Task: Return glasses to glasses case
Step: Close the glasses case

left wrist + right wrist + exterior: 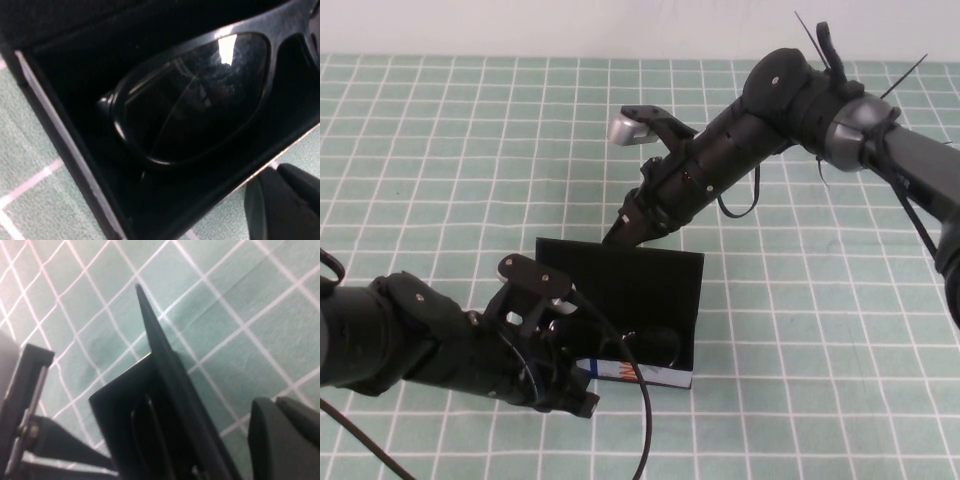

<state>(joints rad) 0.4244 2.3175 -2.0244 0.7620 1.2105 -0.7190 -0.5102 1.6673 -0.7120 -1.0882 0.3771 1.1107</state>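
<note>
The black glasses case (620, 285) stands open at mid table, its flap lid upright and its white printed front edge (645, 374) toward me. The black glasses (655, 345) lie inside it; the left wrist view shows one dark lens (200, 95) within the case walls (55, 130). My left gripper (582, 400) is shut and empty, just outside the front left corner of the case; its fingers (282, 202) sit beside the front edge. My right gripper (626, 232) is shut, at the back of the lid's top edge (165, 370), with its fingers (282, 437) beside the lid.
A green cloth with a white grid (820, 330) covers the table. The left arm's cable (642, 420) loops in front of the case. The right arm (770, 110) reaches in from the back right.
</note>
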